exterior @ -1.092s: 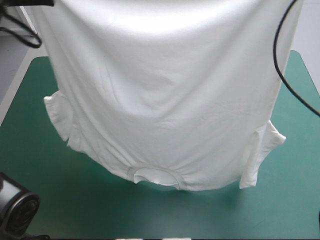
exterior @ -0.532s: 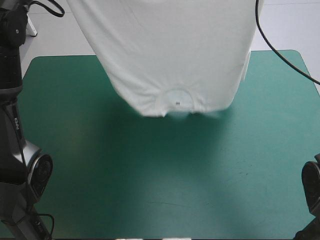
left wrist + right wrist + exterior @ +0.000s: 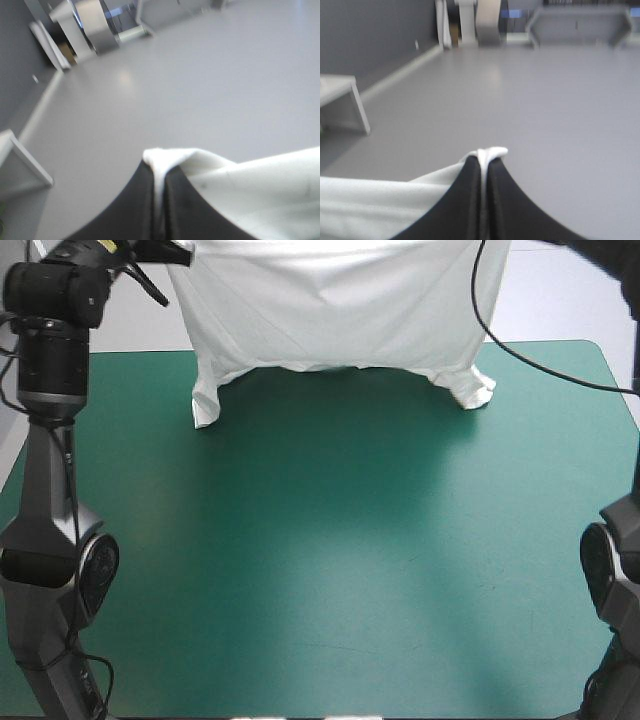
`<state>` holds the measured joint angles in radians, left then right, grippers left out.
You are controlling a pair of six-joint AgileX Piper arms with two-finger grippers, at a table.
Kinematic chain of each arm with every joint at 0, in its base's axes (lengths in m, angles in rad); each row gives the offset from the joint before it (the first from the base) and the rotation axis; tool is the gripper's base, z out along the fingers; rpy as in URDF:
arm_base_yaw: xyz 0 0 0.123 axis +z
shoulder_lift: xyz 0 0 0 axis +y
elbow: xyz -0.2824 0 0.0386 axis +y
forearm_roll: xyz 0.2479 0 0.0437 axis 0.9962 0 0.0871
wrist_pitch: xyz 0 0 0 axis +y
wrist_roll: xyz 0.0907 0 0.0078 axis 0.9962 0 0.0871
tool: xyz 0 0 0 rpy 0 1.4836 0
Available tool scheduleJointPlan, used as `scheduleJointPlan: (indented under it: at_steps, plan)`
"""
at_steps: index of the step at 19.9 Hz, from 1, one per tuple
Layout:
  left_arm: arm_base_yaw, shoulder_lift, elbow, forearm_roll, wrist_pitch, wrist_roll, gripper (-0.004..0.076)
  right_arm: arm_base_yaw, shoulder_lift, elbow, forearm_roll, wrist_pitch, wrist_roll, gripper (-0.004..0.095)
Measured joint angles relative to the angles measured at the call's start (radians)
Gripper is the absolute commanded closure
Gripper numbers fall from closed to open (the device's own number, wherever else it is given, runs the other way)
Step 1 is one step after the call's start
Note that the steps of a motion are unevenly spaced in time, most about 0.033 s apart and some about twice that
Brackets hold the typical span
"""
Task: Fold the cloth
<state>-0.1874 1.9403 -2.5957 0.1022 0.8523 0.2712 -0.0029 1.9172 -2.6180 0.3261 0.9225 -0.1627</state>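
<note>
High view first: the T-shirt (image 3: 330,310) hangs like a white curtain over the far part of the desk (image 3: 330,570), stretched wide between the two raised arms. Its two lowest corners, one toward the left and one toward the right, seem just to touch the teal-green cover (image 3: 150,490). From each wrist view the grip is plain. The left tool (image 3: 159,175) is clenched on a pinch of white cloth that pokes out at its tip, and the right tool (image 3: 484,162) is clamped the same way on its own corner.

As for progress, I'd say little is done. The shirt is picked up and spread out in the air, but no fold shows anywhere. It has yet to be laid flat on the desk, and then every fold is left to make.
</note>
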Motion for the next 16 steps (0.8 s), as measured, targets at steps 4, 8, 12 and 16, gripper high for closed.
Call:
scheduleJointPlan:
  at_steps: [4, 8, 12, 16]
  plan:
    - [0.0, 0.141, 0.097, -0.032, 0.142, -0.085, 0.0732, 0.0, 0.246, 0.01, -0.023, 0.254, 0.051, 0.0927]
    - [0.001, 0.267, 0.13, -0.081, 0.226, -0.134, 0.0732, 0.0, 0.383, 0.029, -0.002, 0.327, 0.055, 0.0927]
    - [0.001, 0.318, 0.138, -0.102, 0.387, -0.139, 0.0732, 0.0, 0.327, 0.2, 0.0, 0.326, 0.046, 0.0927]
    - [0.001, 0.209, 0.248, -0.185, 0.401, -0.139, 0.0732, 0.0, 0.012, 0.643, -0.136, 0.325, 0.021, 0.0927]
